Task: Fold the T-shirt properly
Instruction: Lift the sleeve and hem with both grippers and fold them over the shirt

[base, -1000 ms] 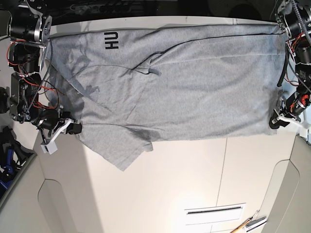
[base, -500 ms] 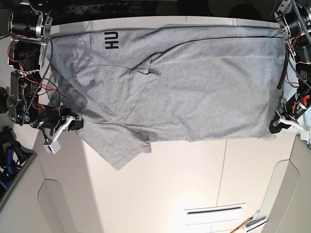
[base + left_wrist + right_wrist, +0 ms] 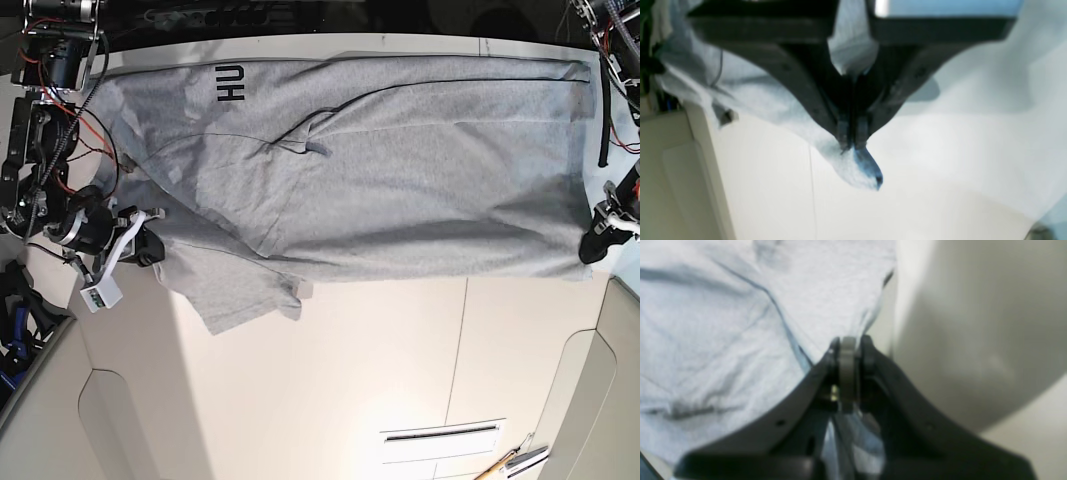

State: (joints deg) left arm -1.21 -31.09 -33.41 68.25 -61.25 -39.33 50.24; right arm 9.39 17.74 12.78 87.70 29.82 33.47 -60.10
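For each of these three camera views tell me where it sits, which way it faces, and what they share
Base: above the table, looking straight down at the spread T-shirt; both arms show at the side edges.
Left wrist: on the left arm, looking along the left gripper, shut on a corner of the shirt above the table.
Right wrist: on the right arm, looking along the right gripper, shut on the shirt's edge.
Shared: the grey shirt is in all three; the base view also shows the left gripper and the right gripper.
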